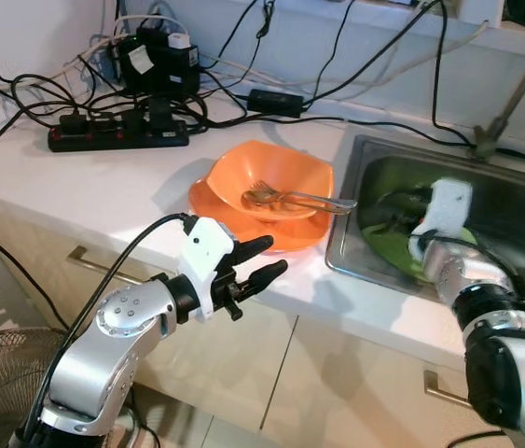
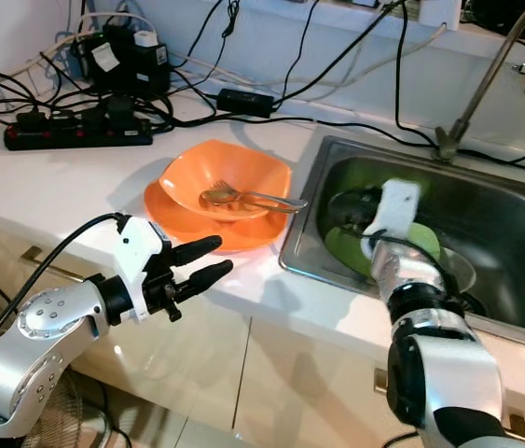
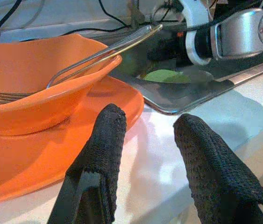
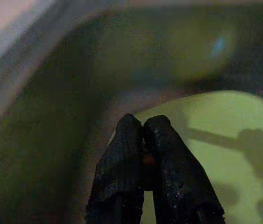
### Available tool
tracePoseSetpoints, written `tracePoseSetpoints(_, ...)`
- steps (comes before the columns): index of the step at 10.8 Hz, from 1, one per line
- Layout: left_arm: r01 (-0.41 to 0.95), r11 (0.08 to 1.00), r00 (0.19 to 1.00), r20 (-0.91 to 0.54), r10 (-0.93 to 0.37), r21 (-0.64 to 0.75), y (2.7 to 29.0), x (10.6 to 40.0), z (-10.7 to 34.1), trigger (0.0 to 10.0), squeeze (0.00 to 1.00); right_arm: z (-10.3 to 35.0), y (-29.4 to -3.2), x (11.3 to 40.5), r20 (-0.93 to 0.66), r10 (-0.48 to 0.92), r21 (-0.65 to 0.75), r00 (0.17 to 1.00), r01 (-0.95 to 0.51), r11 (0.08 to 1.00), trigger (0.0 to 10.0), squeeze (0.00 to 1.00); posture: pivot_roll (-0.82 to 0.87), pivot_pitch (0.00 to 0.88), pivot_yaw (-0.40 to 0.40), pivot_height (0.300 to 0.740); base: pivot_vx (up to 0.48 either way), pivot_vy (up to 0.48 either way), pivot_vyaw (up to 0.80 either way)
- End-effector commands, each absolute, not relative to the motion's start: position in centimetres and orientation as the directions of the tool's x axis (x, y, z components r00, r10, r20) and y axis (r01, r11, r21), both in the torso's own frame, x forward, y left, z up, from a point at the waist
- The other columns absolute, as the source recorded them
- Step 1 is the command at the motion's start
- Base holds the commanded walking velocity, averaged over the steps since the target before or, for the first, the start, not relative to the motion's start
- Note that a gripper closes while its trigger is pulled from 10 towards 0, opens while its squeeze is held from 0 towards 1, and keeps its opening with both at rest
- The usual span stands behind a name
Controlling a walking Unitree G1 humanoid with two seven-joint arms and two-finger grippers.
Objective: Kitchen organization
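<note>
An orange bowl (image 1: 276,173) rests on an orange plate (image 1: 290,238) on the white counter, with a metal fork (image 1: 295,199) lying across the bowl, its handle pointing toward the sink. My left gripper (image 1: 276,255) is open at the counter's front edge, just in front of the plate, and holds nothing. Its two fingers (image 3: 105,140) point right, past the plate's front edge toward the sink. My right gripper (image 4: 144,123) is down inside the steel sink (image 1: 523,215), shut, its tips over a green plate (image 4: 224,140) on the sink floor.
A black power strip (image 1: 117,138), a charger block (image 1: 159,56) and many cables cover the back of the counter. The faucet (image 2: 486,84) rises behind the sink. A fan (image 1: 1,373) stands on the floor at the lower left, and drawer handles (image 1: 94,263) line the cabinet front.
</note>
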State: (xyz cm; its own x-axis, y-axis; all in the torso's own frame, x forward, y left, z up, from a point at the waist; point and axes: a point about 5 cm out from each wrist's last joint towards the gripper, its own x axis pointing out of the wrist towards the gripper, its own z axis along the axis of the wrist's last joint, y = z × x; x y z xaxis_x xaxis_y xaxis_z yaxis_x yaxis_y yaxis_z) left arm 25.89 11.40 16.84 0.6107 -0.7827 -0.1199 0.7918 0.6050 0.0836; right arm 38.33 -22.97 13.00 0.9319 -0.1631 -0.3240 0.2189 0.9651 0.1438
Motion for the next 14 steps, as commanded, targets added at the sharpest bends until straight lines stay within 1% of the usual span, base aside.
tracePoseSetpoints(1, 0.794, 0.600, 0.607, -0.127, -0.784, 0.096, 11.3, 25.7, 16.9, 10.0, 0.00, 15.2, -23.8, 39.0, -0.240, -0.198, 0.159, 0.950, 0.239, 0.958, 10.0, 0.00, 0.24, 0.026, -0.075, 0.740, 0.000, 0.000, 0.00)
tracePoseSetpoints(2, 0.797, 0.597, 0.605, -0.127, -0.786, 0.095, 11.2, 25.7, 16.9, 10.0, 0.00, 15.5, -23.7, 39.1, -0.210, -0.192, 0.163, 0.959, 0.228, 0.960, 10.0, 0.00, 0.24, 0.026, -0.073, 0.740, 0.000, 0.000, 0.00)
tracePoseSetpoints(7, 0.802, 0.591, 0.597, -0.133, -0.791, 0.086, 11.1, 25.6, 16.7, 10.0, 0.00, 13.7, -23.5, 38.5, -0.270, -0.180, 0.132, 0.946, 0.222, 0.966, 10.0, 0.00, 0.24, 0.035, -0.072, 0.740, 0.000, 0.000, 0.00)
tracePoseSetpoints(8, 0.802, 0.591, 0.597, -0.134, -0.791, 0.085, 11.1, 25.6, 16.7, 10.0, 0.00, 13.4, -23.1, 38.5, -0.278, -0.169, 0.127, 0.946, 0.210, 0.969, 10.0, 0.64, 0.24, 0.036, -0.073, 0.740, 0.000, 0.000, 0.00)
tracePoseSetpoints(10, 0.803, 0.591, 0.596, -0.135, -0.791, 0.082, 11.1, 25.5, 16.7, 10.0, 0.00, 13.0, -22.9, 38.4, -0.295, -0.163, 0.117, 0.942, 0.205, 0.972, 10.0, 0.61, 0.24, 0.036, -0.072, 0.740, 0.000, 0.000, 0.00)
tracePoseSetpoints(11, 0.803, 0.591, 0.596, -0.136, -0.791, 0.083, 11.2, 25.5, 16.7, 10.0, 0.00, 13.0, -22.9, 38.4, -0.296, -0.163, 0.111, 0.941, 0.204, 0.973, 10.0, 0.00, 0.24, 0.035, -0.071, 0.740, 0.000, 0.000, 0.00)
tracePoseSetpoints(13, 0.803, 0.590, 0.596, -0.135, -0.791, 0.084, 11.2, 25.6, 16.7, 10.0, 0.00, 13.5, -23.0, 38.5, -0.274, -0.161, 0.103, 0.948, 0.196, 0.975, 10.0, 0.00, 0.24, 0.035, -0.071, 0.740, 0.000, 0.000, 0.00)
tracePoseSetpoints(14, 0.803, 0.590, 0.595, -0.136, -0.792, 0.084, 11.2, 25.5, 16.7, 10.0, 0.00, 14.6, -23.0, 38.9, -0.221, -0.147, 0.117, 0.964, 0.176, 0.977, 10.0, 0.00, 0.24, 0.033, -0.069, 0.740, 0.000, 0.000, 0.00)
